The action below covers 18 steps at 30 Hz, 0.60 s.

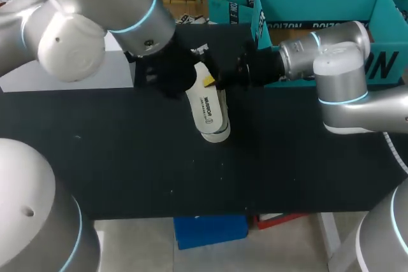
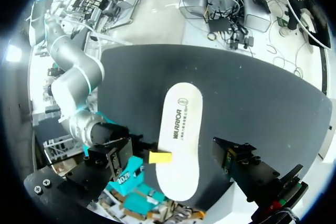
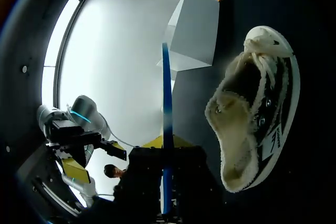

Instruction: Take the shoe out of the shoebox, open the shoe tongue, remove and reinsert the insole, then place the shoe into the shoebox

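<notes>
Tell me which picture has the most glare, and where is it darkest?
Right wrist view: the background past the table glares plain white, yet the shoe is softly lit. Head view: darkest, the black table shows hardly any shadow under the shoe. Left wrist view: the white sole shines bright against the dark table.

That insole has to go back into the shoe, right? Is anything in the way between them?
Nothing visible does. In the right wrist view the insole, seen edge-on, hangs beside the shoe, and only bare black table shows between them.
</notes>
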Motion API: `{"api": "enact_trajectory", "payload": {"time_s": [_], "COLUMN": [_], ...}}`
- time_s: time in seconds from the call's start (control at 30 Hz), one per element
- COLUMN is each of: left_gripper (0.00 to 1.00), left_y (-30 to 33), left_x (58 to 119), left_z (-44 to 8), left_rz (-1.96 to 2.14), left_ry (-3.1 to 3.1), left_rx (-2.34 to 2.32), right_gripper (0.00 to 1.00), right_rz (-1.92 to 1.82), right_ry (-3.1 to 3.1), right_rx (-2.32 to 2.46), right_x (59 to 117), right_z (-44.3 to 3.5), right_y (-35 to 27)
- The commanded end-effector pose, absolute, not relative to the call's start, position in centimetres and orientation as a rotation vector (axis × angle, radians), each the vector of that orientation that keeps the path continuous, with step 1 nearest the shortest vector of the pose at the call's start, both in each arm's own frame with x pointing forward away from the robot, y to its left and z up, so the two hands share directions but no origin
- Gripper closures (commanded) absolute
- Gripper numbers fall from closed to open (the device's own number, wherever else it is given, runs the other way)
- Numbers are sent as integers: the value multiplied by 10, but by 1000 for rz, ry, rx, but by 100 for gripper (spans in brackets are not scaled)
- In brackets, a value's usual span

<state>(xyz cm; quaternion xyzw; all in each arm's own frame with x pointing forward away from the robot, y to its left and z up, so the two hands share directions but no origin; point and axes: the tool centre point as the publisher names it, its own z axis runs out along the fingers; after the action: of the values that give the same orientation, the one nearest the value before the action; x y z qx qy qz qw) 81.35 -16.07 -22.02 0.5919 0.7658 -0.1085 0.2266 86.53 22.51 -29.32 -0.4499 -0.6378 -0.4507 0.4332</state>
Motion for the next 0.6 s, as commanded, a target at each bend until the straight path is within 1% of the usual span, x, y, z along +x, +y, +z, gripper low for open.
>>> {"api": "enact_trajectory", "payload": {"time_s": [0.03, 0.33, 0.6], "left_gripper": [0, 0, 0], "left_y": [-123, -110, -109], "left_x": [807, 812, 812], "left_z": [-233, -241, -241], "left_rz": [-578, -756, -753], "left_ry": [1796, 1719, 1731], "left_rx": [1424, 1335, 1336], "right_gripper": [100, 100, 100], "right_rz": [-1123, -1123, -1123], "right_ry": [-1589, -1589, -1589], "right_rx": [-1121, -1121, -1121], "right_x": [866, 866, 866], "right_z": [-294, -294, -294], "right_y": [226, 226, 226]}}
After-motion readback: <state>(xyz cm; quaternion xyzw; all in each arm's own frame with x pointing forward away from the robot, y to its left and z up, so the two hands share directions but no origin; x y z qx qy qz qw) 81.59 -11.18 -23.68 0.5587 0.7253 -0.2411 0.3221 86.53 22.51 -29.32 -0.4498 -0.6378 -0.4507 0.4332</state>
